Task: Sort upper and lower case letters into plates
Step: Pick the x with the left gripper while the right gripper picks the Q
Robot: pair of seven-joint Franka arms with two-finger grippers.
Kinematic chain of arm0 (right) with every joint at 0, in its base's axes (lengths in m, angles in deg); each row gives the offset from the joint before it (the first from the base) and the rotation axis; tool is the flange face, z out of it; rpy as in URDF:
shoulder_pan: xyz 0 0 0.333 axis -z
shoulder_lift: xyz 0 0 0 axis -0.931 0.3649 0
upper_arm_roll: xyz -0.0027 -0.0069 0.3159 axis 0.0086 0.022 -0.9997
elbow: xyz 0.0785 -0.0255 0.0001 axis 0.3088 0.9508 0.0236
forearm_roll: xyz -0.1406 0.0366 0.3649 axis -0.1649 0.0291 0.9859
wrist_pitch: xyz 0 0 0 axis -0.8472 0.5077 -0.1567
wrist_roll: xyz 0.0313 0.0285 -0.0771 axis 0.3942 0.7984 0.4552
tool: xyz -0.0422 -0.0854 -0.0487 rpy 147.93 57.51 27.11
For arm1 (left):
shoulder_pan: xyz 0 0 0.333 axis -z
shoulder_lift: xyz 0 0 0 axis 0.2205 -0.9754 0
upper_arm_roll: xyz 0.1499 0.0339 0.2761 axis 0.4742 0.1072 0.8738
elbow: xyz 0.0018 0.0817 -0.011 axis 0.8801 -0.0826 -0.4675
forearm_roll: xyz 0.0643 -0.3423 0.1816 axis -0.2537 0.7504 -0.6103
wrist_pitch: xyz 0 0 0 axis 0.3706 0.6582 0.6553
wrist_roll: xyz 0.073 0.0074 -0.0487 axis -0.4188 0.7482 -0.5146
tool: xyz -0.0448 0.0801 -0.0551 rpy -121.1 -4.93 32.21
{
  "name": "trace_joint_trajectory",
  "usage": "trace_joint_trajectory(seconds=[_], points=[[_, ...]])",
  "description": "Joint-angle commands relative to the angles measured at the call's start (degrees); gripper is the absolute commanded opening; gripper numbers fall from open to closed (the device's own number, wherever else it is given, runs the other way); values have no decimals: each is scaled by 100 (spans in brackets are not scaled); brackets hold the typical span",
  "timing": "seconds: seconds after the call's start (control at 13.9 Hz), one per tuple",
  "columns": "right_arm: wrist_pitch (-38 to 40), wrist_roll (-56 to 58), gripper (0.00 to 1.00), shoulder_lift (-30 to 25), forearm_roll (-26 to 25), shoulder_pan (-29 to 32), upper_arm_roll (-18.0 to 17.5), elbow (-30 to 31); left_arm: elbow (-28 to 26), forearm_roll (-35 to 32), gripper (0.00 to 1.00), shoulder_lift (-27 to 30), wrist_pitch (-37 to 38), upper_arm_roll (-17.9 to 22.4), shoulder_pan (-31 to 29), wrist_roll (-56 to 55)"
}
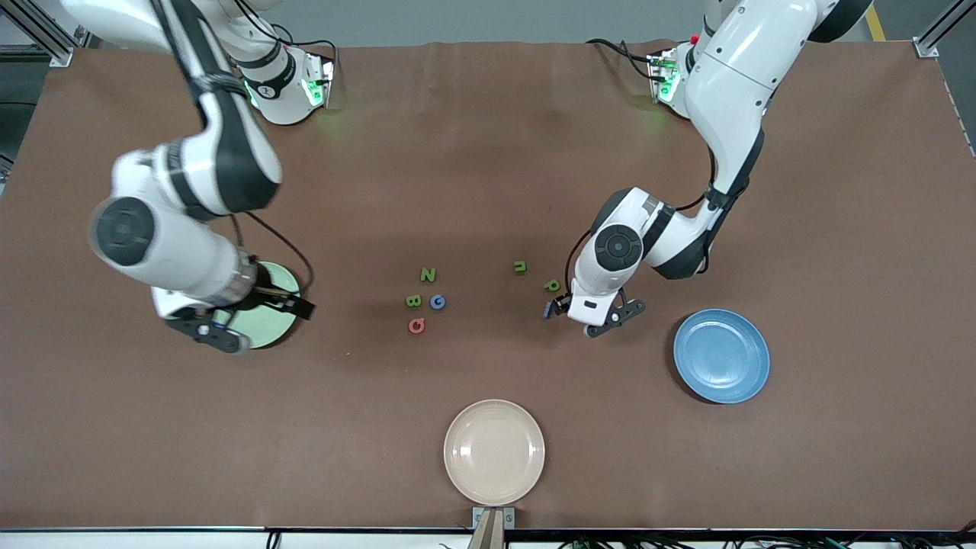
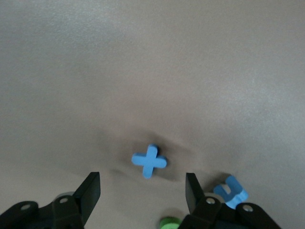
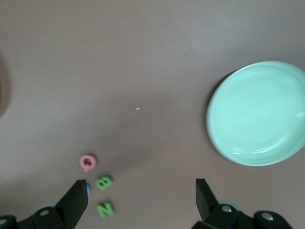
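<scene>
My left gripper [image 1: 602,319] hangs low over the table beside the blue plate [image 1: 720,354], jaws open with nothing between them [image 2: 142,195]. A blue cross-shaped letter [image 2: 149,160] lies just ahead of its fingertips; a blue u-shaped letter [image 2: 231,192] and a green letter [image 2: 167,223] lie by one finger. Green u [image 1: 520,267] and p [image 1: 551,285] lie close by. My right gripper [image 1: 217,326] is open [image 3: 142,198] over the pale green plate [image 1: 271,329] [image 3: 259,112]. Mid-table lie N [image 1: 428,274], B [image 1: 413,300], G [image 1: 438,302] and Q [image 1: 416,325].
A beige plate [image 1: 494,451] sits near the table's edge closest to the front camera. Both the blue and the pale green plates hold nothing that I can see.
</scene>
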Motion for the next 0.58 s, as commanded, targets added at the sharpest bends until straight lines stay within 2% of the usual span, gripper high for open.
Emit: trace_joint_trajectory(seconds=[0.0,0.36,0.43,0.5], points=[[-548,-768,100,525,30,-391,56,-60,120,-142,78,-146,-136,55,37,-137],[-1498,-1657,100,1290,135,-936,56,-104,120,-300,63,-181,-153,91,10,-207],[-1586,-1771,96,1378,127,-1015,56,-113,120,-300,60,-190,-153,82,19,-286],[-1657,-1825,86,1466,126,-1103,65,-130,120,-300,52,-182,-153,82,28,-304]])
